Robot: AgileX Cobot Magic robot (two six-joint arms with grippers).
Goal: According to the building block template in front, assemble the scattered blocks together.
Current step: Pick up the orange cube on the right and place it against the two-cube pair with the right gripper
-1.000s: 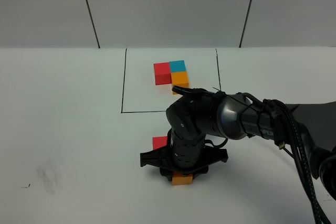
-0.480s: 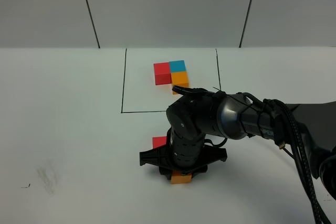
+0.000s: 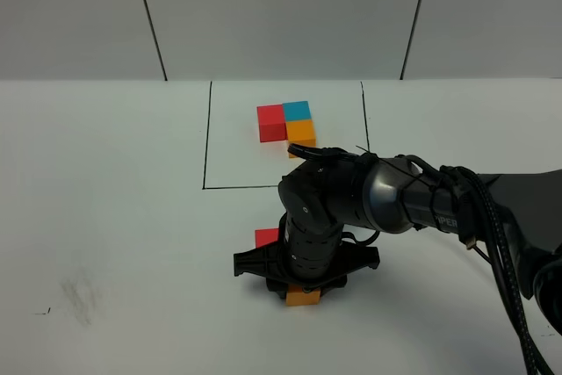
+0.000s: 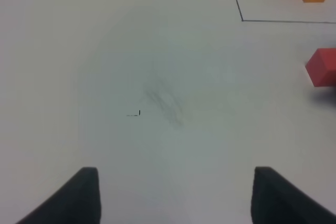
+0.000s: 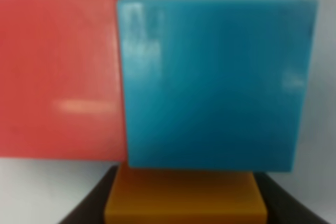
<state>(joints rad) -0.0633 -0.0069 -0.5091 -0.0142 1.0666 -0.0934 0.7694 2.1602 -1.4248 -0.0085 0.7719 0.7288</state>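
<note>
Right gripper (image 3: 304, 285) stood low over the orange cube (image 3: 303, 298), apparently seating it at the blue cube's (image 5: 215, 80) 6 o'clock face per template (image 3: 286, 122); its grip couldn't be judged, and the left gripper (image 4: 173, 195) hung wide open, empty.

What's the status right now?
Right hand low over the loose blocks, orange block between its fingers. Blue block flush against red block. Left hand open, idle. Nothing blocking.
</note>
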